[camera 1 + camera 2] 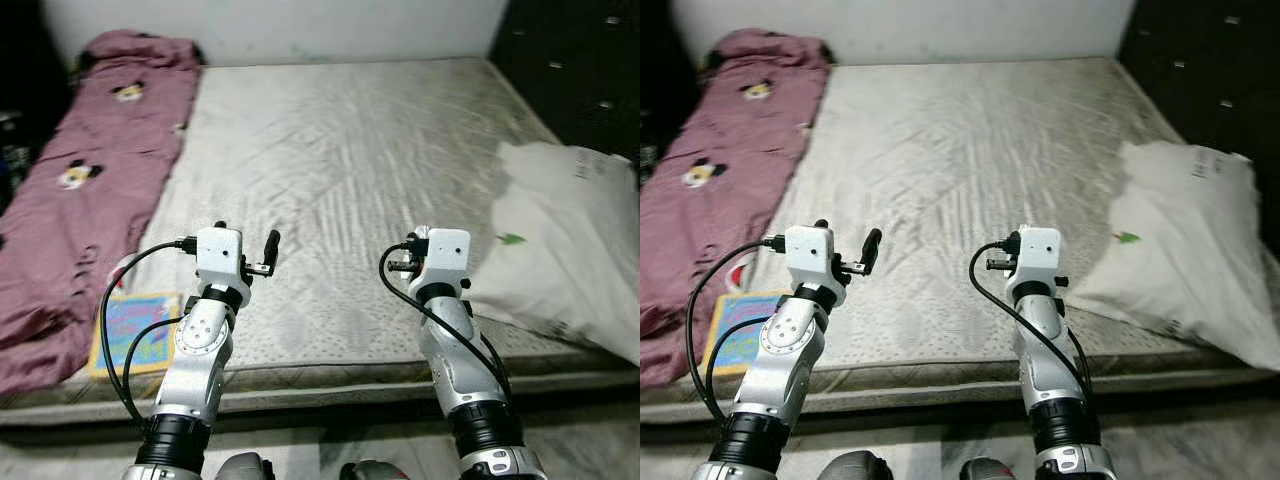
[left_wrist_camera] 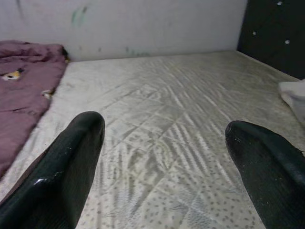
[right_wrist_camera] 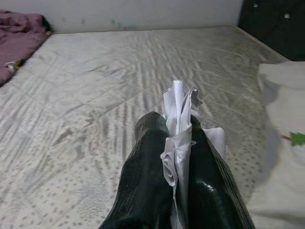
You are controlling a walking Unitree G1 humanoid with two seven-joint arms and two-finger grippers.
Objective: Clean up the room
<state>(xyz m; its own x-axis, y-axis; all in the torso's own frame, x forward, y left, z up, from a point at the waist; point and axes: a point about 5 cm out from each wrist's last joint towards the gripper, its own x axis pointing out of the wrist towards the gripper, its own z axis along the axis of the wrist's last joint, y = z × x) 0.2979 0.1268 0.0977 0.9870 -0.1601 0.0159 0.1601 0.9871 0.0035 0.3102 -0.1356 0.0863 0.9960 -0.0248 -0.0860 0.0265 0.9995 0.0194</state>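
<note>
Step tip: I'm squeezing firmly on the crumpled paper so it isn't slipping out on the way to a bin.
Right gripper: I'm pinching it closed on that paper, hovering over the mattress near the pillow.
Left gripper: I'm holding it wide open, empty, arm raised level over the mattress edge.

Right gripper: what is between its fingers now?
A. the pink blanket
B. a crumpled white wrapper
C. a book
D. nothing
B. In the right wrist view the right gripper is shut on a crumpled white wrapper that sticks out past its fingertips, above the mattress.
</note>
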